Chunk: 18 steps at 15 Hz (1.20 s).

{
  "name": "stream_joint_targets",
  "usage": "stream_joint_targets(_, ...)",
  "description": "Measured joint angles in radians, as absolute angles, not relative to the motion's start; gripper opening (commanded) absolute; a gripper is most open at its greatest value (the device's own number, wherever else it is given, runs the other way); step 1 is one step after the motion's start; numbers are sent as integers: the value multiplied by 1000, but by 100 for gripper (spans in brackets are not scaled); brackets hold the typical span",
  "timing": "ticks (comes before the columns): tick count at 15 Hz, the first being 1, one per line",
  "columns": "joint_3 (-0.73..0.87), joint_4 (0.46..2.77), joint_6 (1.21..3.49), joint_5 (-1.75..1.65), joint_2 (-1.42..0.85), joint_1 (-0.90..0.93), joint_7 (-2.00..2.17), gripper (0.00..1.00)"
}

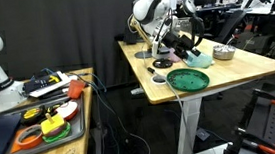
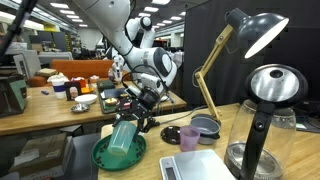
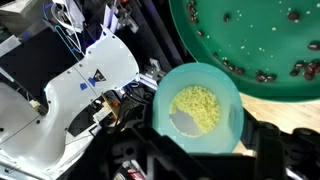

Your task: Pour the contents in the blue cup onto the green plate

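Above the plate (image 2: 137, 158), my gripper (image 2: 135, 117) is clamped on the tilted cup (image 2: 124, 139), which I judge light, stiff, slick plastic best held mid-wall, its loose contents (image 3: 198, 108) inside.

bench (image 1: 247, 69): pale wood top, white leg (image 1: 182, 123) | behind bench: black curtain (image 1: 63, 33) serving as wall | beside bench, across a gap: second bench (image 1: 86, 79), also wood | under bench: dark floor (image 1: 134, 148) | by bench: black desk lamp (image 2: 255, 35) with wooden arm | high beyond bench: lit ceiling strip lights (image 2: 150, 10)
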<state>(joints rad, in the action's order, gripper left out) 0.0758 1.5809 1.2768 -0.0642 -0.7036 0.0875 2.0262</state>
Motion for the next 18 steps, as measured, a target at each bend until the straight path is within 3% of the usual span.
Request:
stream_joint_targets(10,83,1576,1247,45,-722,90,2163,52)
stream_joint_targets(11,86,1576,1245,59,-722,89,2175,77)
stream_joint_targets(18,92,1576,1245,73,-722,81,2177,77)
